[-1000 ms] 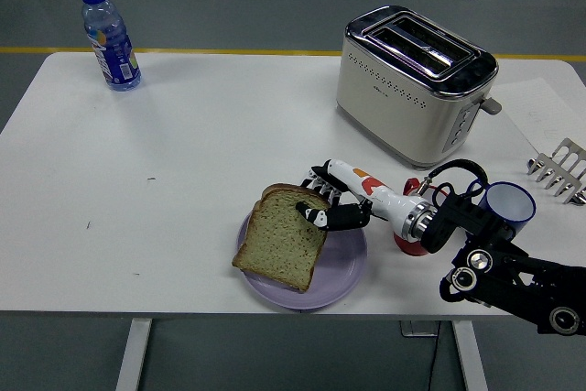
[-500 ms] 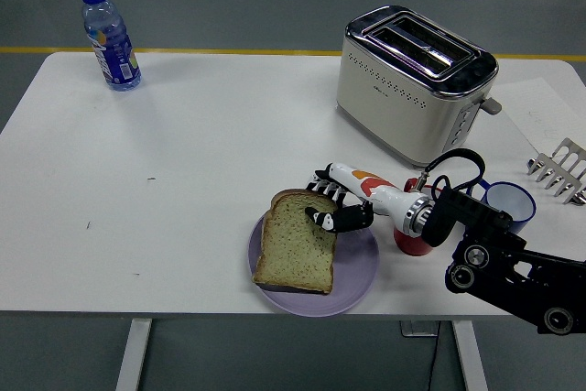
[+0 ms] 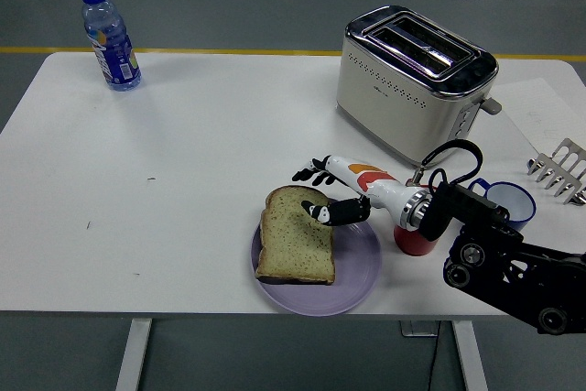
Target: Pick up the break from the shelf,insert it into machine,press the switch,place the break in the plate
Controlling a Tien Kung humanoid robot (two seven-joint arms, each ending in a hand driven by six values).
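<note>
A slice of brown bread (image 3: 293,240) lies flat on the purple plate (image 3: 363,274) near the table's front edge. My right hand (image 3: 311,192) comes in from the right and hovers at the slice's upper right corner. Its fingers are spread open above the table, and the thumb tip is over the bread's top face. The white toaster (image 3: 412,70) stands at the back right with both slots empty. My left arm is out of view.
A red cup (image 3: 414,241) sits right under my right wrist, with a blue cup (image 3: 509,202) beside it. A metal toast rack (image 3: 558,171) is at the right edge. A water bottle (image 3: 110,38) stands at the far left corner.
The bread has come down from a tilted hold to lie flat on the plate. Plate and bread shifted slightly right. My right hand's fingers have lifted off the slice and spread.
</note>
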